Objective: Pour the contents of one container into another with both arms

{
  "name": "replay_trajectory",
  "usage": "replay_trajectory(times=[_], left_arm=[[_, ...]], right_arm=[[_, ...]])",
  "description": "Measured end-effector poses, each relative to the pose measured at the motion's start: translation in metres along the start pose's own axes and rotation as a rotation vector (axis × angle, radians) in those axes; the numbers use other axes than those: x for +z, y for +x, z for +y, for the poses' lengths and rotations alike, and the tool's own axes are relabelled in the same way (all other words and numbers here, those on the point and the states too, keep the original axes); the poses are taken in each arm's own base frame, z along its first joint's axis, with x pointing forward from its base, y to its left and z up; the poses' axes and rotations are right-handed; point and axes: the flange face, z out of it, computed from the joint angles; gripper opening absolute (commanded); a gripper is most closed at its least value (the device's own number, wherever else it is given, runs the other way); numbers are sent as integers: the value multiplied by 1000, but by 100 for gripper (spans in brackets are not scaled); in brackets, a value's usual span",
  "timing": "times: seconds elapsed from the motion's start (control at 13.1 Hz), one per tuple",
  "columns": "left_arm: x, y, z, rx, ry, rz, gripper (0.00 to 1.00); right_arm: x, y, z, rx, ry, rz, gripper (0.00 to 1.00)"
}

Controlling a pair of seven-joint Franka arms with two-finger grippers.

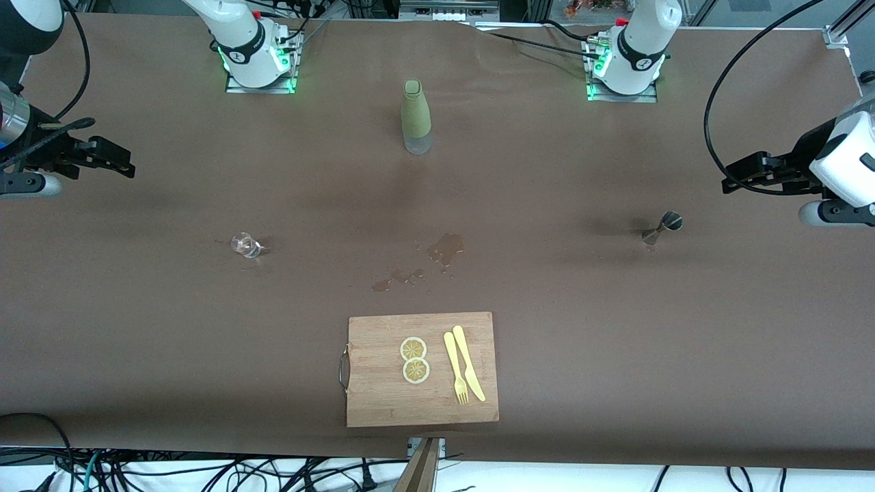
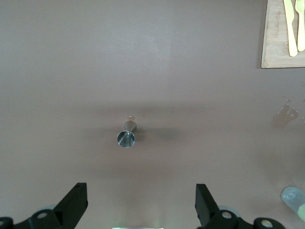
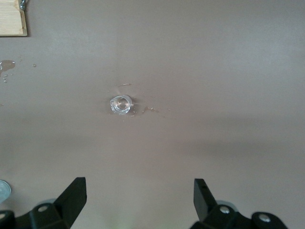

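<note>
Both grippers wide open, holding nothing. Left gripper [image 2: 138, 202] hangs above the metal cup [image 2: 126, 136]; right gripper [image 3: 138, 200] above the glass [image 3: 120, 104]. Center each between the fingers before closing.

A matt brown paper-like sheet is spread over the table [image 1: 615, 355], darkened by glossy wet patches [image 1: 446, 249] near the grained wooden cutting board [image 1: 383, 389]. On that board, smooth yellow plastic cutlery [image 1: 463, 365] is laid. Polished metal is seen in the jigger [image 1: 662, 227], clear glass in the small cup [image 1: 245, 244].
</note>
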Motion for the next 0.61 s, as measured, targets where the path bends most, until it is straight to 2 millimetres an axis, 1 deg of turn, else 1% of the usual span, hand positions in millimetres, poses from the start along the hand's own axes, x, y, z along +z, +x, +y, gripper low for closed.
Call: replay_trajectory(times=[0.38, 0.61], left_arm=[[4, 3, -12, -21, -3, 3, 100], [4, 3, -10, -17, -3, 3, 100]], right_arm=[[0, 0, 0, 0, 0, 0, 100], [0, 0, -2, -3, 0, 1, 100]])
